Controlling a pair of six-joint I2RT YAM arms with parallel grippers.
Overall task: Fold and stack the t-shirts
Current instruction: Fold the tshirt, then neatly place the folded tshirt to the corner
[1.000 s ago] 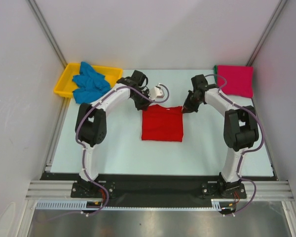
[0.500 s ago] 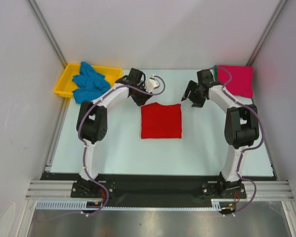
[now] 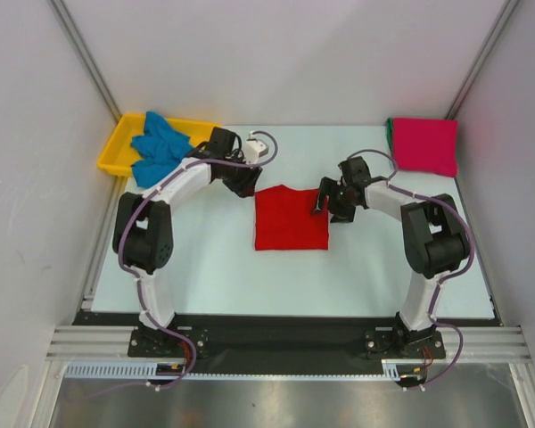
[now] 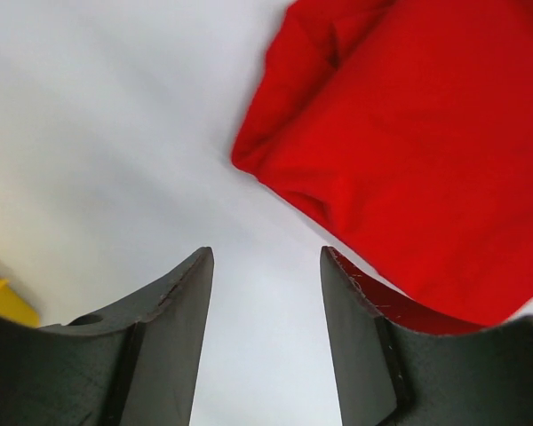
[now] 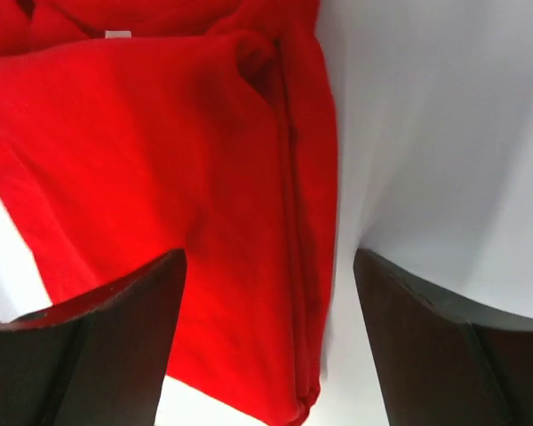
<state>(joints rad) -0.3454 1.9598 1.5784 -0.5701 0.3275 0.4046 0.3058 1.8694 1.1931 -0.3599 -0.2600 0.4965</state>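
Top external: folded bright red cloth t-shirt (image 3: 291, 218) lying at centre, right gripper (image 3: 322, 198) hovering at its 3 o'clock edge. Left wrist: left gripper (image 4: 265, 266) gaping, empty, shirt at 1 o'clock. Right wrist: jaws gaping over the shirt's edge; should be catching every layer.

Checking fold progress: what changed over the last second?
The right gripper left the red t-shirt's far corner, then came down open over its right edge. The left gripper drew back toward the yellow tray, open. The pink t-shirt and blue t-shirt stayed put.

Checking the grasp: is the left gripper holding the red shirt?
No, the left gripper is open, only table in its gap; the red shirt lies beside it.
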